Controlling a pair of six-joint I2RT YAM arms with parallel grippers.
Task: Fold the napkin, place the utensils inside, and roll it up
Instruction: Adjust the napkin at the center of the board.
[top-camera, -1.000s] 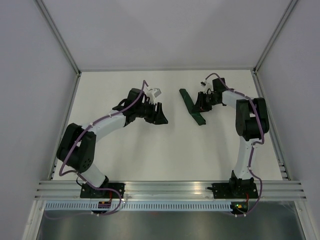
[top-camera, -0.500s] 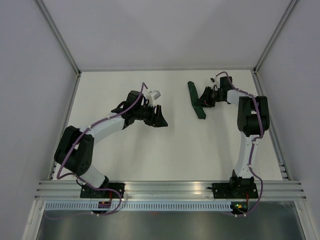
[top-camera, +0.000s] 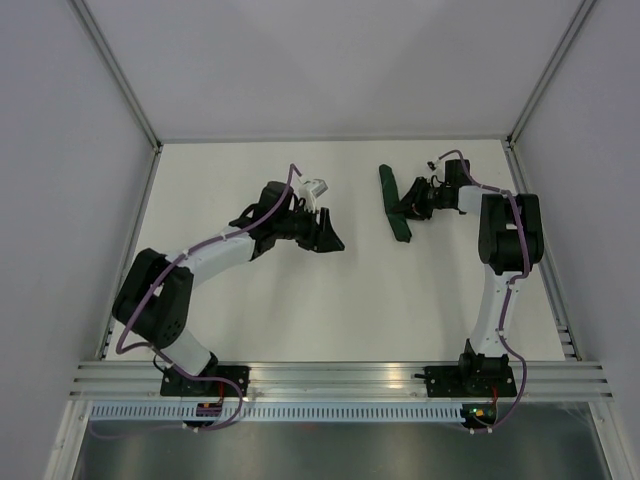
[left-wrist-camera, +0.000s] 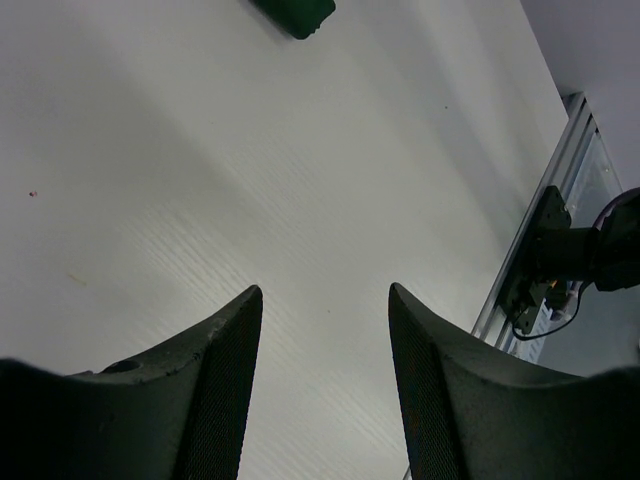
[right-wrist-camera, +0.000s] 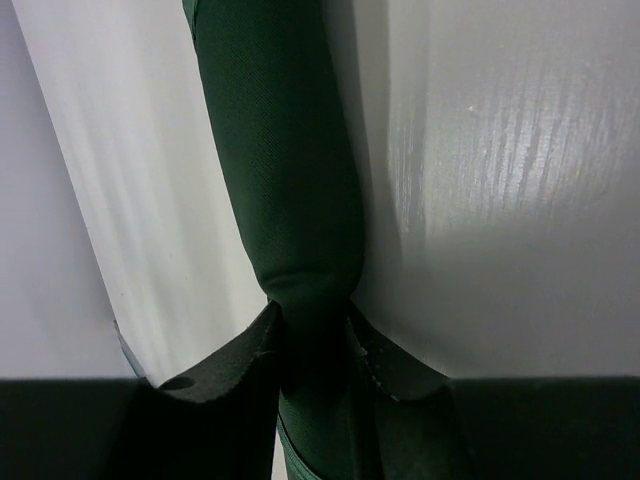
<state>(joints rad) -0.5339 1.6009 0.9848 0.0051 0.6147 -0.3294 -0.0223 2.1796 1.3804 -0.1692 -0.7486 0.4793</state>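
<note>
You see the napkin (right-wrist-camera: 285, 150) as dark green cloth, matt, with a fine, even weave. The table (left-wrist-camera: 300, 160) is white and smooth, faintly glossy, with light streaks in its sheen. The left pincer (left-wrist-camera: 322, 295) is black and matt, its inner faces finely meshed. The rail (top-camera: 340, 372) along the table's near edge is bare ribbed metal.

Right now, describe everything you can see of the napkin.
The napkin is a dark green, woven-looking cloth rolled into a slim, tight tube with rounded ends. It appears to lie flat on the white table, right of centre toward the far side, running away from the arms with its far end leaning slightly left. The right gripper pinches it across its width, and the roll narrows between the fingers. Nothing else touches it. Whatever is rolled inside is hidden.
</note>
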